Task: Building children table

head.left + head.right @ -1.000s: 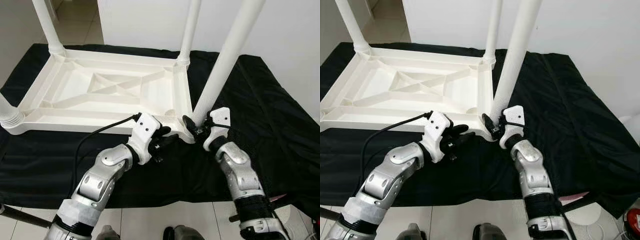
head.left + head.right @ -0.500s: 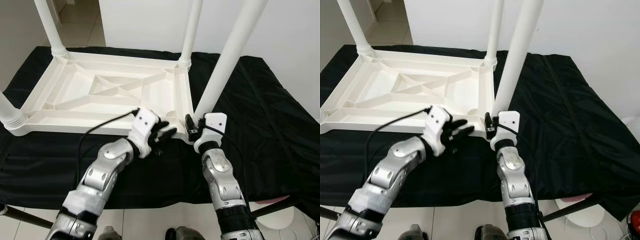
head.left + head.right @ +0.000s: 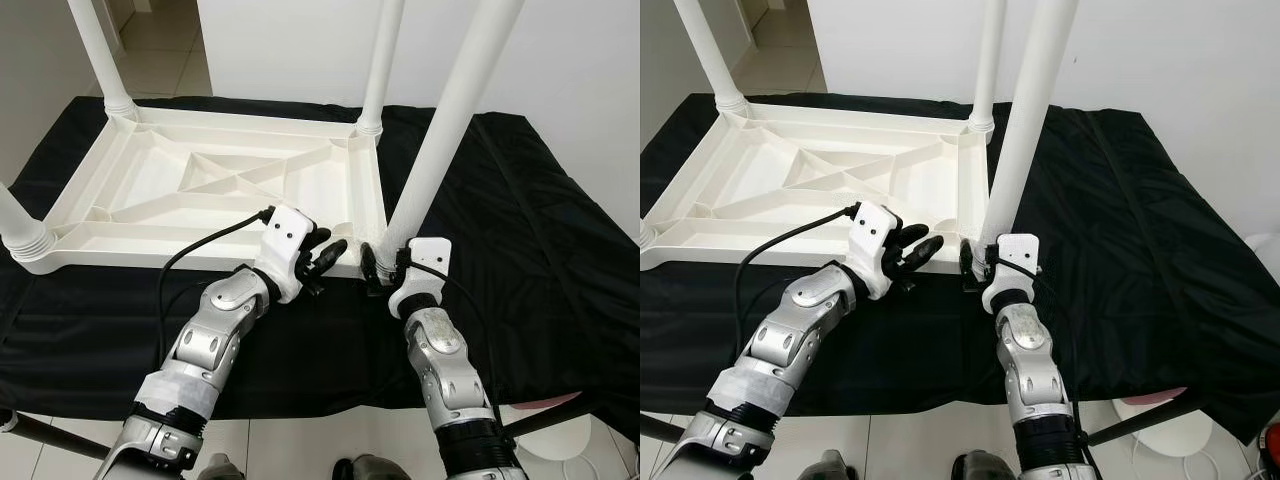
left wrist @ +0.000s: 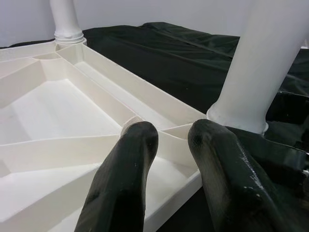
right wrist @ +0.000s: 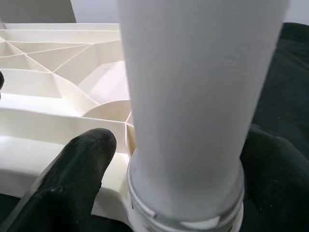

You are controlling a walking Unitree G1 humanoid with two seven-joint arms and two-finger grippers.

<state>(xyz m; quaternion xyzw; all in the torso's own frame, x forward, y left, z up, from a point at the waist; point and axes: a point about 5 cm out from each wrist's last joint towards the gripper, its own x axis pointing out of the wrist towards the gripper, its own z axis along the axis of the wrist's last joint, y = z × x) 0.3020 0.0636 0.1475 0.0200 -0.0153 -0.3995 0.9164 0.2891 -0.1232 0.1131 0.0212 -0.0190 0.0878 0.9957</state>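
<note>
A white plastic children's table point(image 3: 150, 250) lies upside down on a black cloth. Its near right leg point(image 3: 440, 130) stands in the corner socket. My right gripper point(image 3: 385, 268) is at that leg's base, one black finger point(image 5: 72, 179) on each side of the leg point(image 5: 193, 96), open around it. My left gripper point(image 3: 325, 255) is just left of it, over the table's near rim point(image 4: 159, 140). Its fingers point(image 4: 125, 179) are open with nothing between them.
Three more legs stand upright at the far left point(image 3: 100, 50), far right point(image 3: 380, 60) and near left point(image 3: 20, 235) corners. The black cloth point(image 3: 540, 220) spreads wide to the right. A white wall rises behind. Tiled floor point(image 3: 300, 445) shows below the cloth's near edge.
My right wrist has turned from a tilt to the right to upright around the leg's base. My left gripper has moved up to the table's near rim, closer to the leg.
</note>
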